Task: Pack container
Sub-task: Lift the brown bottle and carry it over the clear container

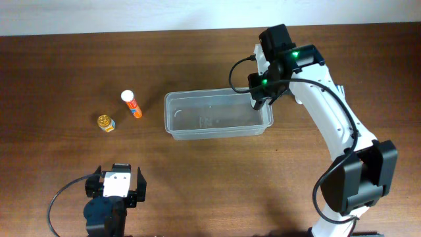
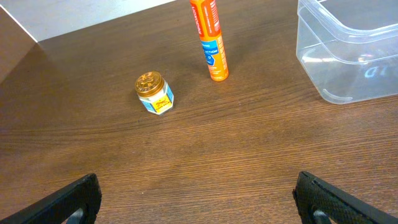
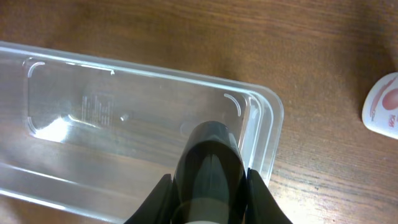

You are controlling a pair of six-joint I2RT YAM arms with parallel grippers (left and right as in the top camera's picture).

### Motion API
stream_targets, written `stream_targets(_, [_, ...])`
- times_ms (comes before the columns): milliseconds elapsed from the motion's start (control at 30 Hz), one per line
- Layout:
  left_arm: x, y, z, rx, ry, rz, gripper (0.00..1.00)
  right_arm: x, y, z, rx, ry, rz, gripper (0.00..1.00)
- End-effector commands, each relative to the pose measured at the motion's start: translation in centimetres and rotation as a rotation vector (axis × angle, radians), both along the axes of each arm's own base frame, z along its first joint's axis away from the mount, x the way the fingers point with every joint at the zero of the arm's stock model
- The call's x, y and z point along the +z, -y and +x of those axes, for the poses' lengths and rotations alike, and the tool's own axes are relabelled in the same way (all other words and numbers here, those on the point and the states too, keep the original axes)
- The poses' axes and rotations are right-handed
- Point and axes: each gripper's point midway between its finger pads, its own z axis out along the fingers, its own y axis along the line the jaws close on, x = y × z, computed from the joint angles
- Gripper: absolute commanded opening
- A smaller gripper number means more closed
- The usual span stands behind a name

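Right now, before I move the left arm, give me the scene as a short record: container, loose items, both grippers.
container: clear plastic tub, centre of the table, empty
orange tube: white cap, upright, left of the container
small jar: gold lid, upright, left of the tube, apart from it
left gripper: open, holds nothing, at the near edge, facing jar and tube
right gripper: shut on a dark cylindrical item, tip at the container's right end
packed: nothing yet
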Motion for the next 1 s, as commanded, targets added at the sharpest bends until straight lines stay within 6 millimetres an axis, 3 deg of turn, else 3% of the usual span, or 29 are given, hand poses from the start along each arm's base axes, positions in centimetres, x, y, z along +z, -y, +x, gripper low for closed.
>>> stream_targets(0, [-0.2, -0.1, -0.1, 0.013, -0.008, -0.003, 1.00, 0.1, -0.3, 0.7, -0.006, 0.022, 0.000, 0.16])
stream_targets(267, [-0.2, -0.1, -0.1, 0.013, -0.008, -0.003, 1.00, -0.3, -0.1, 1.1, -0.011, 0.027, -0.012, 0.16])
stream_targets(600, [-0.2, -0.1, -0.1, 0.013, -0.008, -0.003, 1.00, -3.2, -0.1, 1.4, -0.036, -0.034, -0.026, 0.16])
stream_targets(967, [-0.2, -0.1, -0.1, 0.013, -0.008, -0.003, 1.00, -4.2, 0.0, 1.4, -0.068, -0.057, -0.032, 0.16])
